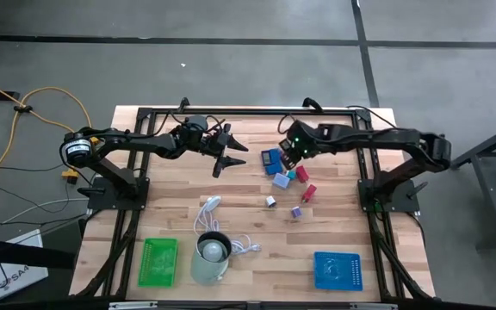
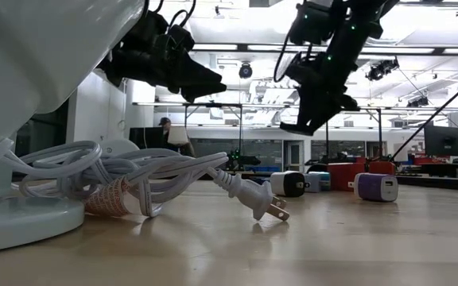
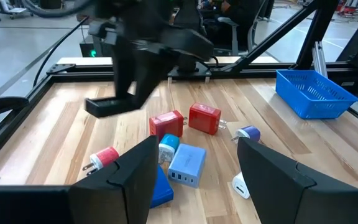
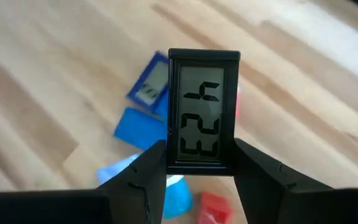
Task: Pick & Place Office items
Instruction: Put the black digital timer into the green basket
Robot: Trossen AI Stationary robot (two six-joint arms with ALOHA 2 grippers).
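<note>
I count two dark arms over the worktop [image 1: 257,267], each with one end effector: the left end effector [image 1: 227,153] and the right end effector [image 1: 285,151]. Two trays sit near the front edge, one green tray [image 1: 158,261] and one blue tray [image 1: 337,270]. I see one pale cup [image 1: 210,257] and one white coiled cable [image 1: 208,213]. One small black digital clock [image 4: 204,112] is visible. Loose on the wood I can make out about seven small office items [image 1: 288,182]; the tight cluster makes an exact count uncertain.
</note>
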